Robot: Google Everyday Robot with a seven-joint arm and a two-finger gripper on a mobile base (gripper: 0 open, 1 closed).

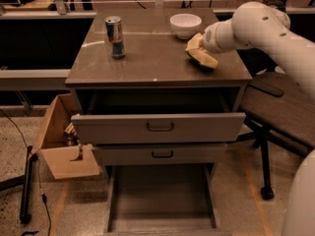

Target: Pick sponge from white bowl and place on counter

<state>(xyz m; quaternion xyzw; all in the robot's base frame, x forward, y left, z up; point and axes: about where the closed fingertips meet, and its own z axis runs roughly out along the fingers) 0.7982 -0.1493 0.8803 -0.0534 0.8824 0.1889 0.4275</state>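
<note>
The sponge (204,61) is out of the white bowl (185,25) and down at the counter (147,60) near its right edge — low enough, I'd judge, for setting down. The gripper (198,45) sits right over it — gripping or loosed, I cannot tell. The can (114,36) stands well apart.

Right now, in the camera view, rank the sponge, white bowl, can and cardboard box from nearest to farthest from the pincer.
The pincer hangs over the counter, right side.
1. sponge: right under the pincer.
2. white bowl: just behind, slightly left.
3. can: across the counter, left side.
4. cardboard box: on the floor, far left.
</note>
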